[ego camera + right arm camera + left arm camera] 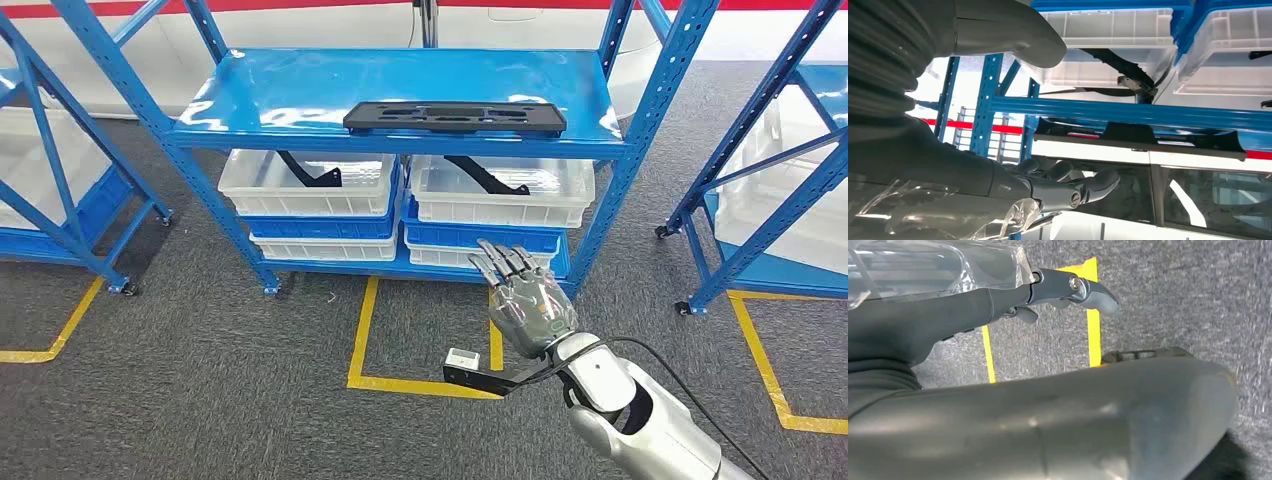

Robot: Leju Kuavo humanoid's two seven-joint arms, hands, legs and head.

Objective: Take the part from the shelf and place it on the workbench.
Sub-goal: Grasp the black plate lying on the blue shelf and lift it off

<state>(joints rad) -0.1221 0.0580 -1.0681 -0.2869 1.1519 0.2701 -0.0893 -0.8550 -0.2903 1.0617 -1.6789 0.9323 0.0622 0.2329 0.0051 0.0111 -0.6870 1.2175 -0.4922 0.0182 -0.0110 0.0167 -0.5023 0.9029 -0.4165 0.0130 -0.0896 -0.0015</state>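
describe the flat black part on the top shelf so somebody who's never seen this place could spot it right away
Start at the blue metal shelf rack in the middle. On its top shelf, near the front edge, lies the long flat black part with cut-outs. Unlike the black angled pieces in the white bins below, it lies bare on the shelf.

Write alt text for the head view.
A flat black part lies on the top level of a blue shelf. Below and in front of it, the robot's right hand is raised, open and empty; white bins sit underneath.
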